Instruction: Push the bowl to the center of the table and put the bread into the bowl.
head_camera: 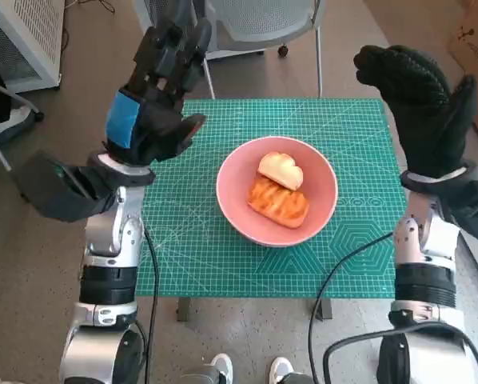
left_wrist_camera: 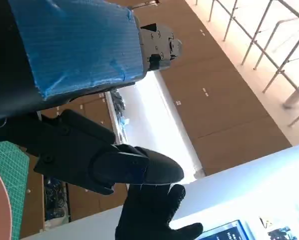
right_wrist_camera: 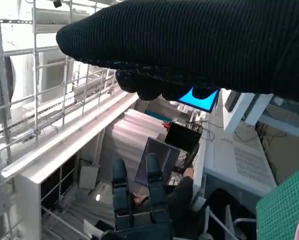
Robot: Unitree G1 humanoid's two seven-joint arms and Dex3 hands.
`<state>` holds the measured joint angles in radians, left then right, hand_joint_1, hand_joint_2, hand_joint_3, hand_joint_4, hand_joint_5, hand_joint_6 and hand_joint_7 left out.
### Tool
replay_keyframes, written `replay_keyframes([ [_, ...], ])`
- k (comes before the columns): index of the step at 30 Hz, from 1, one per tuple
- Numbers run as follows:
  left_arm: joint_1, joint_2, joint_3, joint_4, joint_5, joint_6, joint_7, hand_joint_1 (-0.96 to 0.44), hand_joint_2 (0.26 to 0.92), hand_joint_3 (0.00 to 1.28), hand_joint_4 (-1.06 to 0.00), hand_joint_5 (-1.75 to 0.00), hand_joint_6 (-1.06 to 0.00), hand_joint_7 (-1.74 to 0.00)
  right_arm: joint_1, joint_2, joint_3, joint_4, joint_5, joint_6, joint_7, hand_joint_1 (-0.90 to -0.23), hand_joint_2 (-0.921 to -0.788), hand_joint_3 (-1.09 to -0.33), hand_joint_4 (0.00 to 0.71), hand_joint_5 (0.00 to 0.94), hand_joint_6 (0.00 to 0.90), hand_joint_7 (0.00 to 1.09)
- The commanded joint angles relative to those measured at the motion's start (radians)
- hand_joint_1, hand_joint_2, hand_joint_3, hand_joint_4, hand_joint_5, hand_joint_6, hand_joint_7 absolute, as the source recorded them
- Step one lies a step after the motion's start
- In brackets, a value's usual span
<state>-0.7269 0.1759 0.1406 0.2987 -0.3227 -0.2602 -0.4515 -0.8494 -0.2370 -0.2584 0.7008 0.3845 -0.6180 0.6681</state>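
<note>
Fingers of both the left hand (head_camera: 155, 100) and right hand (head_camera: 427, 104) are spreading apart, holding nothing; bread (head_camera: 279, 192) is lying inside the bowl (head_camera: 237, 200) at the worktop (head_camera: 191, 248) center.

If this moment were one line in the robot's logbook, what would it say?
bowl: mid-table | bread: in bowl | left hand: raised, empty | right hand: raised, empty

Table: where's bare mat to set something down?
Bare green mat lies on all sides of the pink bowl, widest at the left and right. The bowl itself is crowded with two pieces of bread.
</note>
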Motion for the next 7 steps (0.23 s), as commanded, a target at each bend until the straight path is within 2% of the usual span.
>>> replay_keyframes([
  [1,0.026,-0.009,0.001,-0.032,-0.004,0.000,0.007,-0.67,0.921,0.16,0.00,0.00,0.00,-0.14,0.001,-0.010,0.007,-0.016,-0.018,0.018,-0.022,-0.657,-0.921,-0.634,0.279,0.000,0.418,0.01],
  [7,0.039,-0.012,-0.006,-0.042,0.011,-0.015,0.014,-0.65,0.921,0.16,0.00,0.00,0.00,-0.14,0.005,-0.009,0.011,-0.029,-0.023,0.025,-0.036,-0.664,-0.921,-0.632,0.280,0.001,0.425,0.01],
])
